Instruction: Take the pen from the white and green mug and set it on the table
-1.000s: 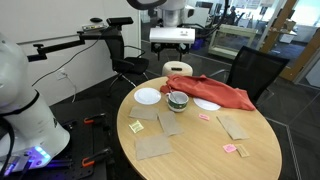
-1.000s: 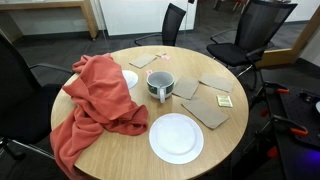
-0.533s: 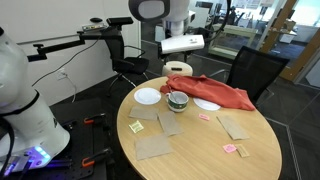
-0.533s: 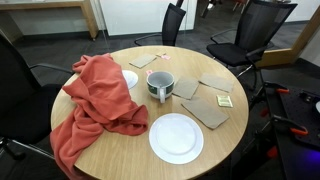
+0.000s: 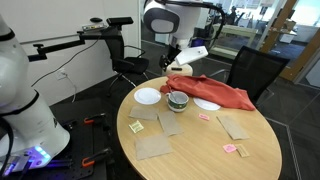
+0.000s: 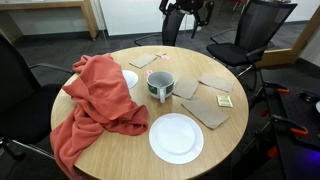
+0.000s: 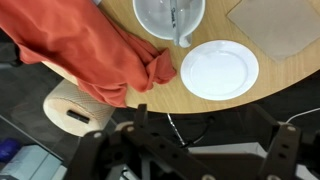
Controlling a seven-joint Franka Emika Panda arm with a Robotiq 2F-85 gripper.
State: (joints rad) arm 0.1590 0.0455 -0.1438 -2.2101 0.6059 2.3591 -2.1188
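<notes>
- We see the gripper (image 7: 195,128) with its jaws spread wide and nothing between them, hanging out past the edge of the table (image 7: 215,22).
- Nearest to it on the tabletop lies a white plate (image 7: 218,68), with a red cloth (image 7: 90,50) beside it, draped over the rim.
- Beyond the plate stands the mug (image 7: 160,18), and the pen (image 7: 173,14) is inside it.
</notes>
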